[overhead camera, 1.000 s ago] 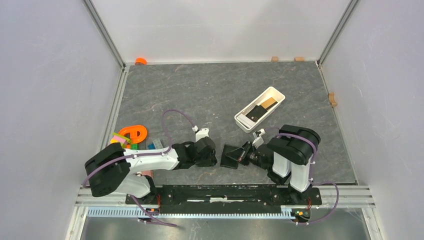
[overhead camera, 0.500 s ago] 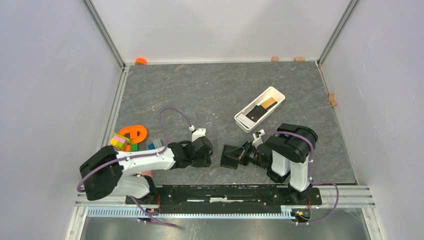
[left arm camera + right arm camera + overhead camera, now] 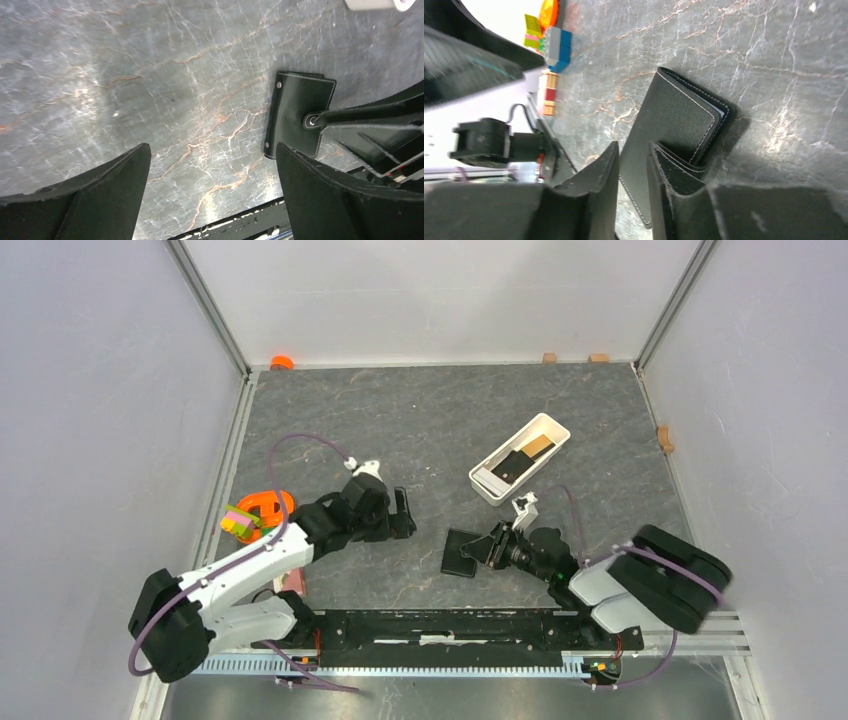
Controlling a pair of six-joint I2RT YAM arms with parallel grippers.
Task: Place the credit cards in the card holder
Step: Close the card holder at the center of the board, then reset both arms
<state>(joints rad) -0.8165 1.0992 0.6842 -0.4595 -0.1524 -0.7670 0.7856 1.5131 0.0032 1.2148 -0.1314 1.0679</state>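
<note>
Low in the middle of the overhead view, the card holder [image 3: 462, 552] lies flat on the grey stone table [image 3: 420, 420], with its right edge under the parted fingers of the right gripper [image 3: 494, 545], which reaches in from the lower right. Up and to the right, apart from the holder, the white tray [image 3: 497, 487] sits at a slant with two credit cards [image 3: 512, 466] in it, a black one and a tan one. The left gripper [image 3: 403, 512] hangs left of the holder and apart from it, its jaws spread and holding nothing. Bare stone runs from it to the far wall. At the table's left edge lie an orange ring [image 3: 268, 503] and some coloured blocks [image 3: 240, 520]. Through the left wrist camera, the left gripper [image 3: 212, 150] stands wide open over bare table [image 3: 125, 75], and the card holder [image 3: 295, 112] lies at the right of the frame. The holder's stitched left edge faces the open stone, and a dark finger of the other arm covers its snap tab. From the right wrist camera, the right gripper [image 3: 634, 150] is slightly open at a flap of the card holder [image 3: 674, 117]. The rest of the holder lies folded on the table [image 3: 774, 50], and its far corner points to the free stone at the right. The coloured blocks [image 3: 556, 42] show at the upper left.
</note>
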